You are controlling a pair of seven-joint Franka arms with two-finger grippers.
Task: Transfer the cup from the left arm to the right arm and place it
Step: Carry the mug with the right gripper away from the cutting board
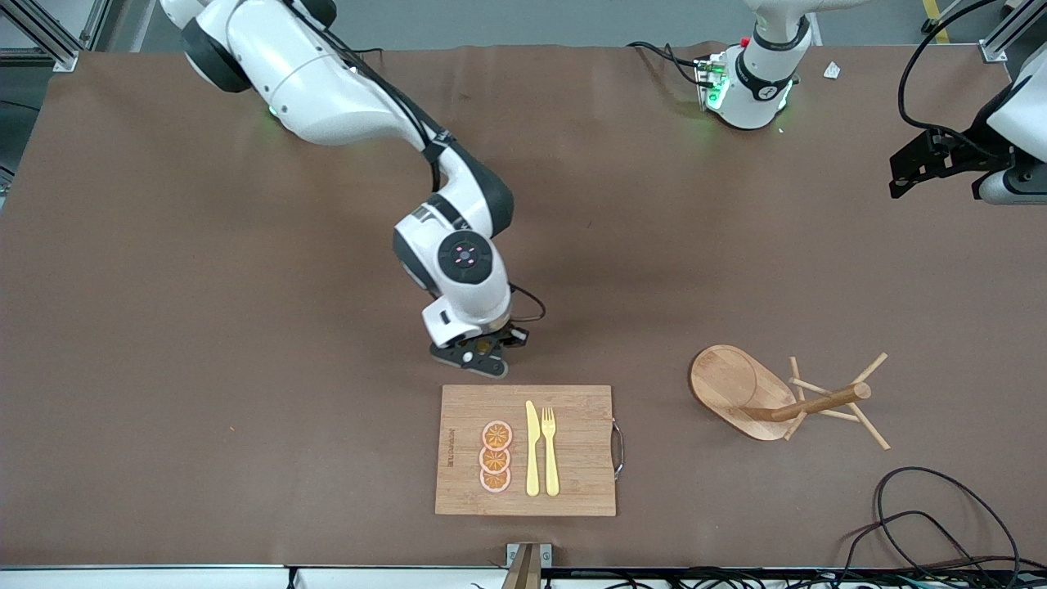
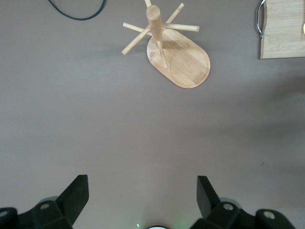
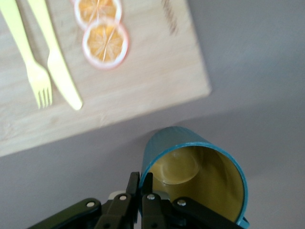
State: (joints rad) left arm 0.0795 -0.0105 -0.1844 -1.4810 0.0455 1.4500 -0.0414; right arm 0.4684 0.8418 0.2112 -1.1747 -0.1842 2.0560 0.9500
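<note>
Brown table (image 1: 204,327) carries a bamboo cutting board (image 1: 572,483) with a metal handle (image 1: 618,448) on its edge toward the left arm's end. On the board: three orange slices (image 1: 496,456) in a row, overlapping, running nearer-to-farther from the front camera. Beside the slices, toward the handle, a yellow knife (image 1: 532,448), then a yellow fork (image 1: 550,451), lying parallel and close together. Wooden mug tree (image 1: 785,401) stands well apart from the board, toward the left arm's end: oval base, post with pegs sticking out. Loose black cable (image 1: 924,515) near the table edge, nearer the front camera than the mug tree.
</note>
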